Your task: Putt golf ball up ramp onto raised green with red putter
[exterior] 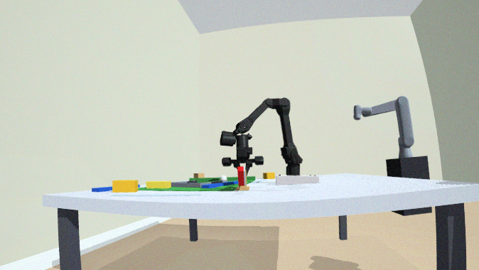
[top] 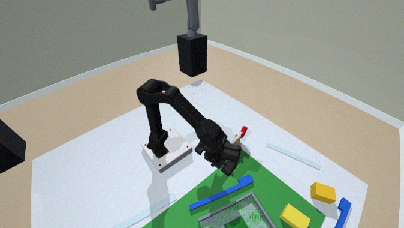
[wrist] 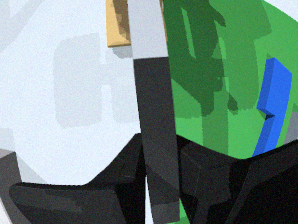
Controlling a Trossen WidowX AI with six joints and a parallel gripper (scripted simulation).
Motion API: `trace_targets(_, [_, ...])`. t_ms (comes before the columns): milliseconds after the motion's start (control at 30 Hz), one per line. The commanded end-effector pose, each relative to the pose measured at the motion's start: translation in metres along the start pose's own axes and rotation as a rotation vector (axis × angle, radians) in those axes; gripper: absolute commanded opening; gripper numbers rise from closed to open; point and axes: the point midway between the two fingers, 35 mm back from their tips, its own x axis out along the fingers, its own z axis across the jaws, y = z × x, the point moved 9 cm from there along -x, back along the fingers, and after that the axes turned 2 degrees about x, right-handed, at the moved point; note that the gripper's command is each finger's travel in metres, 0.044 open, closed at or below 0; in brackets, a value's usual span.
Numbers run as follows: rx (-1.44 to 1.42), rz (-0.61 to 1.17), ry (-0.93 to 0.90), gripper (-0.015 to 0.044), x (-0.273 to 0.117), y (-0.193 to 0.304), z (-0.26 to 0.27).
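Observation:
The red putter shows its red head [top: 244,132] [exterior: 241,176] at the mat's corner, in a small wooden stand [exterior: 244,188] [wrist: 117,25]. Its pale shaft and dark handle [wrist: 155,95] run down the wrist view. My gripper [exterior: 245,170] [wrist: 150,137] points down, with its fingers shut on the dark handle from both sides. In the top view the fingertips are hidden behind the hand. The white golf ball [exterior: 223,177] is farther back on the green course; it does not show in the top view. The ramp and raised green cannot be told apart clearly.
A blue bar [top: 222,193] [wrist: 275,87] lies on the green mat [top: 273,187] [wrist: 245,75] beside a grey-framed pit [top: 223,208]. Yellow blocks [top: 323,192] [top: 295,216] [exterior: 125,186] and another blue bar [top: 344,210] are farther along. Pale strips [top: 292,156] lie on the table.

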Motion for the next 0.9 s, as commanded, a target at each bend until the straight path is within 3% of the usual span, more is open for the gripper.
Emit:
trace_targets(0, [0.0, 0.0, 0.001, 0.0013, 0.0, 0.0, 0.0])
trace_targets(200, [0.0, 0.0, 0.001, 0.0, -0.013, -0.004, -0.002])
trace_targets(700, [0.0, 0.0, 0.0, 0.0, -0.093, -0.025, 0.0])
trace_targets(867, [0.021, 0.008, 0.003, 0.0, -0.09, -0.021, -0.002])
